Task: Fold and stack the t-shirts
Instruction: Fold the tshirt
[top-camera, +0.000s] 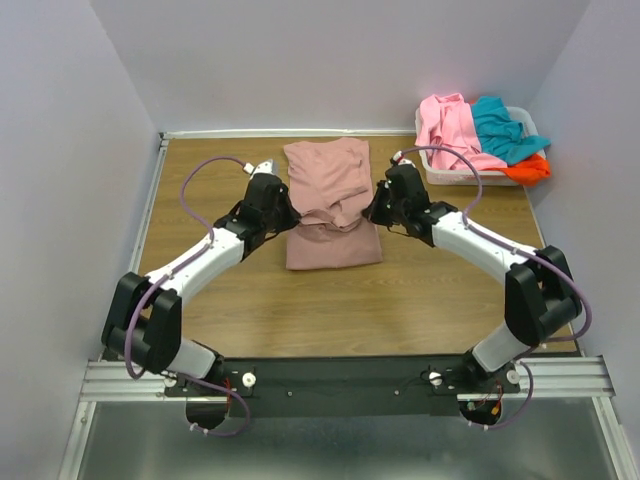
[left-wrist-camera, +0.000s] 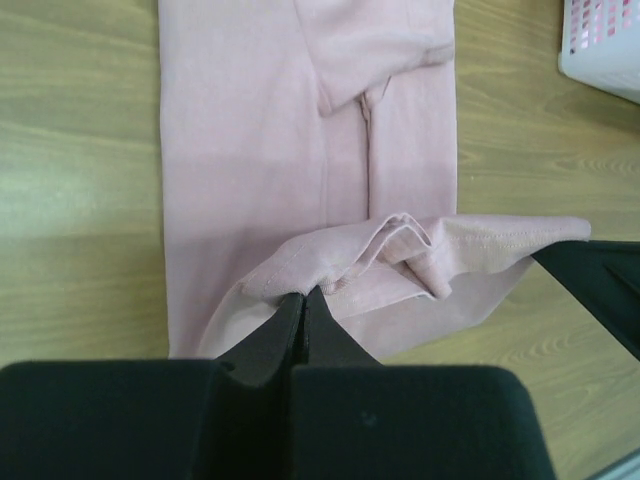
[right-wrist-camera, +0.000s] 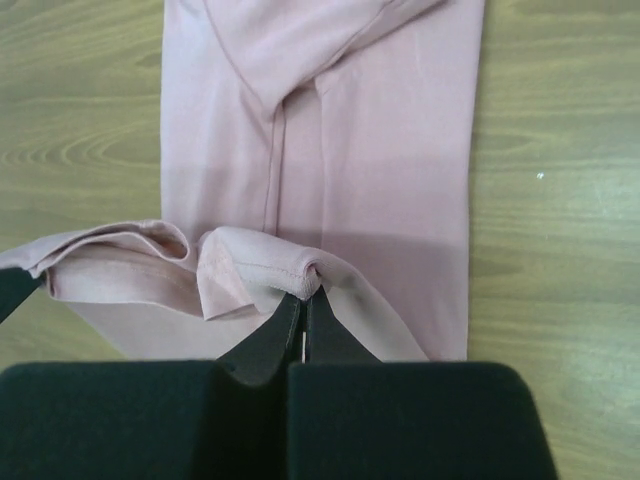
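- Table (top-camera: 250, 300) is carrying one mauve-pink t-shirt (top-camera: 325, 170) at its centre, lying as a long narrow strip that runs from 12 o'clock to 6 o'clock.
- A sleeve is lying folded inward over the 12 o'clock half of that shirt.
- Left gripper (left-wrist-camera: 303, 295) is working at the strip's 9 o'clock edge, about halfway along. Its jaws are pressed tight together with a fold of the mauve cloth nipped between the tips.
- Right gripper (right-wrist-camera: 305, 295) is working at the opposite 3 o'clock edge, level with the left one. Its jaws are likewise clamped hard on a stitched edge of the same shirt.
- The cloth between the two grippers is standing up off the table as a bunched ridge, sagging in the middle and showing its hem stitching.
- The strip's 6 o'clock end is resting flat on the wood.
- White basket (top-camera: 495, 179) is sitting in the table's 1 o'clock corner, well apart from both grippers.
- A bright pink t-shirt (top-camera: 448, 125), a teal t-shirt (top-camera: 500, 128) and an orange-red t-shirt (top-camera: 530, 170) are lying heaped in it, the orange-red one hanging over the rim toward 4 o'clock.
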